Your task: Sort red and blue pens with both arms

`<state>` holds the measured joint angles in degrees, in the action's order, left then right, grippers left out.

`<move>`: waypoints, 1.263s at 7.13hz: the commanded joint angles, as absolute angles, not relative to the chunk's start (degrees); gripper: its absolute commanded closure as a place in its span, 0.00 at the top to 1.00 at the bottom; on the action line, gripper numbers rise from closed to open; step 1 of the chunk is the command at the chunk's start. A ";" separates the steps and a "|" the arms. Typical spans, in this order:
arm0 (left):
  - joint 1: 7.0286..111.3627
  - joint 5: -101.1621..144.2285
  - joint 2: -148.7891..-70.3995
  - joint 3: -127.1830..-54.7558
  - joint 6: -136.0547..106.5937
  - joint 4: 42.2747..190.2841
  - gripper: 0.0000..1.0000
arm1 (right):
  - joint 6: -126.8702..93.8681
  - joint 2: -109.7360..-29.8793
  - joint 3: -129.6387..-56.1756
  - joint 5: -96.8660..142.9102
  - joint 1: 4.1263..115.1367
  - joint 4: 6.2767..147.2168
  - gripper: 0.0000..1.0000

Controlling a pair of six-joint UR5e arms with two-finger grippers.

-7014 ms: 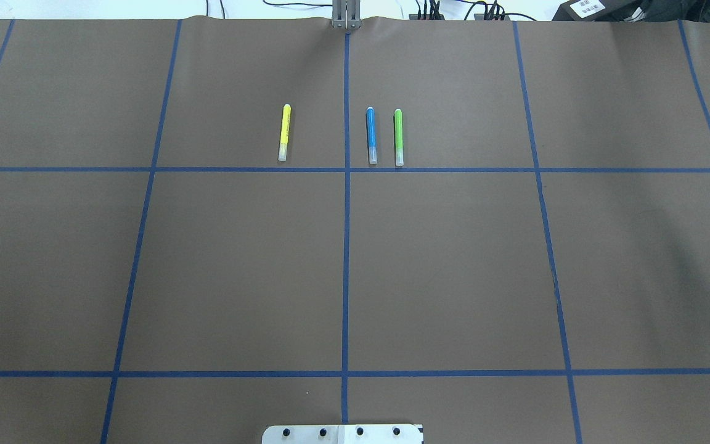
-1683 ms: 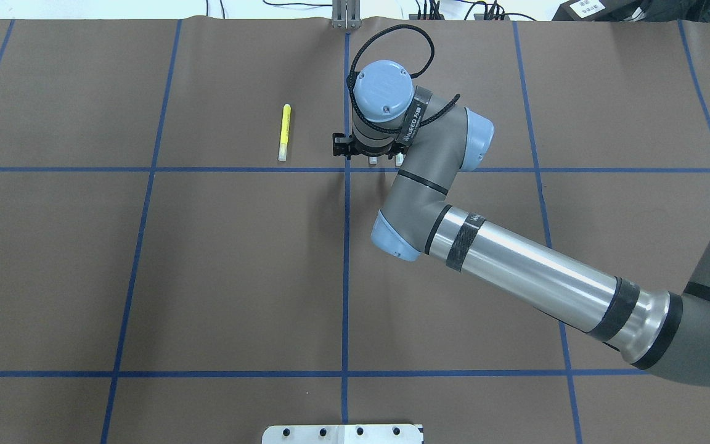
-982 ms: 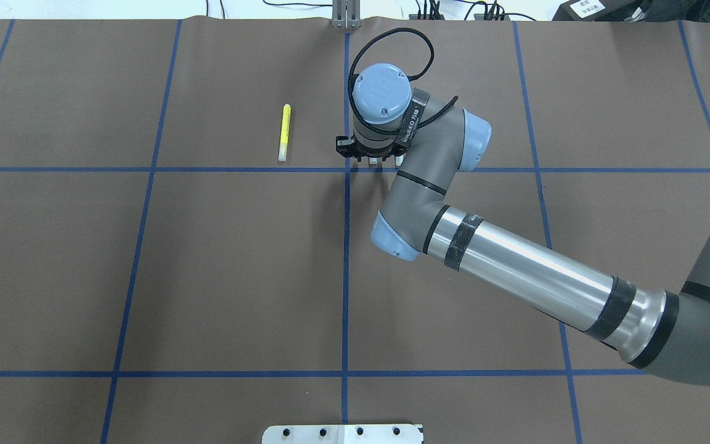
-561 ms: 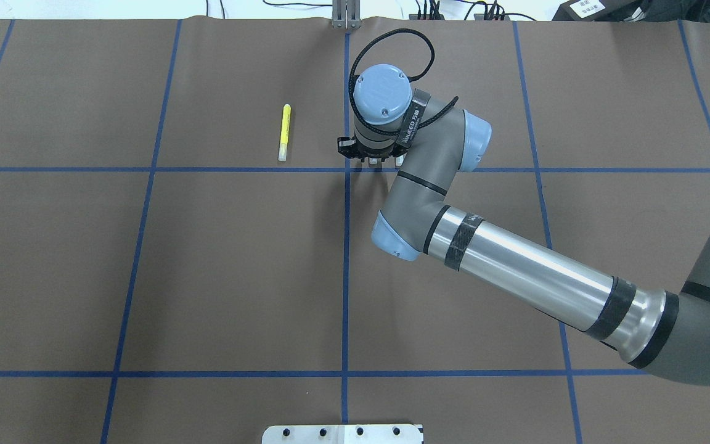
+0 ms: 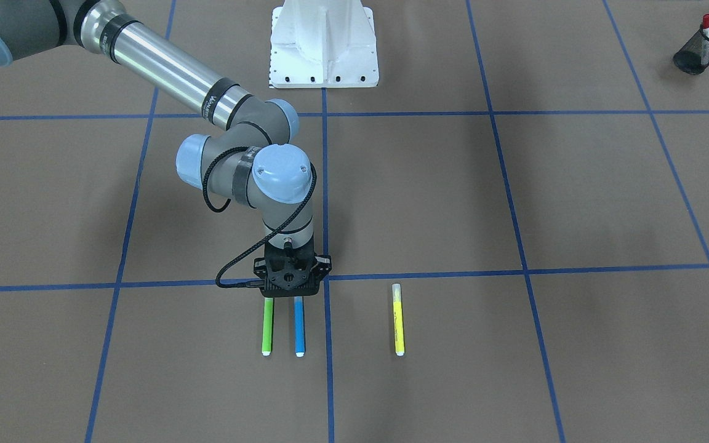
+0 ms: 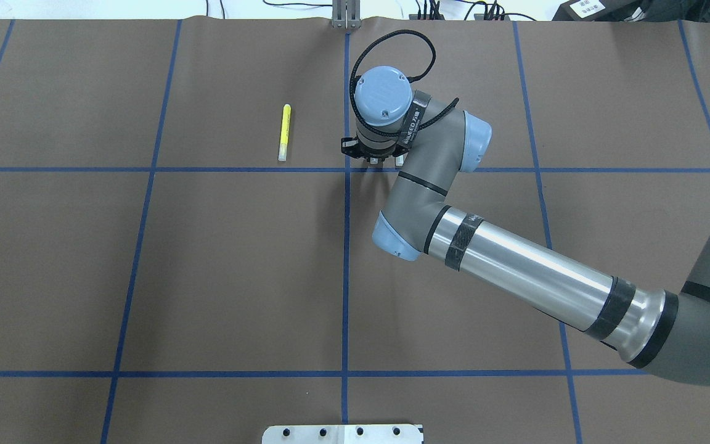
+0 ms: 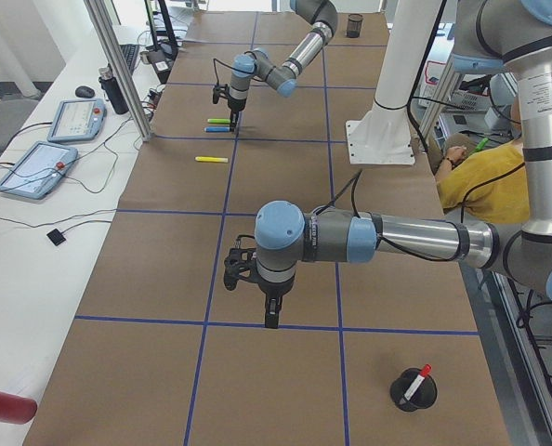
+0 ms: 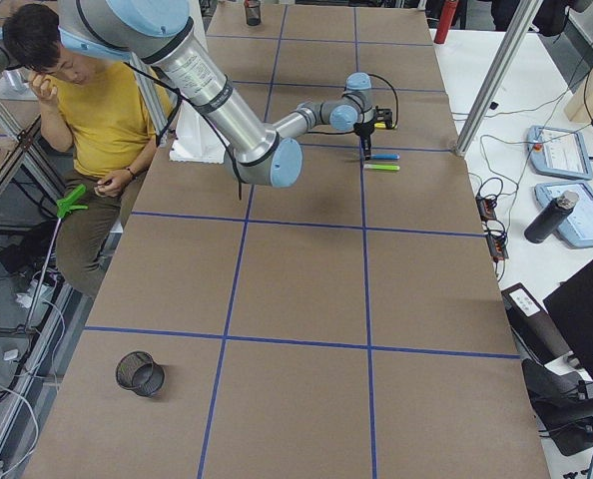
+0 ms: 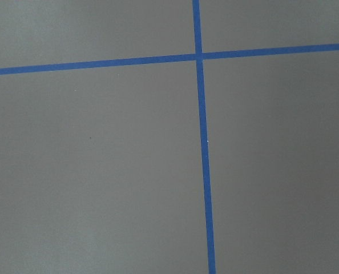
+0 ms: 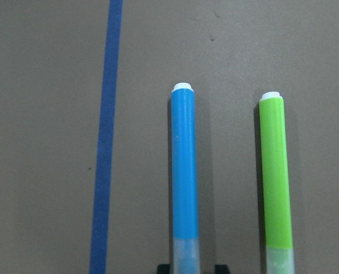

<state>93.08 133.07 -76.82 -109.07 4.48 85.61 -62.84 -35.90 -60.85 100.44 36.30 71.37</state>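
Right fingers (image 10: 164, 269) straddle blue pen (image 10: 184, 171); brown tabletop (image 5: 576, 197), blue tape grid (image 5: 453, 273).

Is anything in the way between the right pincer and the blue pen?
Nothing visible. The right pincer hangs directly over the blue pen at its translucent cap end, with its fingertips on either side of the cap. The green pen lies parallel beside the blue one, apart from it and outside the fingertips.
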 commanded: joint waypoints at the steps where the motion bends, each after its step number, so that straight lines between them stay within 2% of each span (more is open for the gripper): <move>1: 93.08 133.07 -76.82 -109.07 4.48 85.61 1.00 | -62.75 -35.86 -60.56 100.28 36.30 71.37 0.36; 9: 93.08 133.07 -76.82 -108.98 4.48 85.61 1.00 | -62.40 -35.60 -60.29 100.20 36.04 71.46 0.30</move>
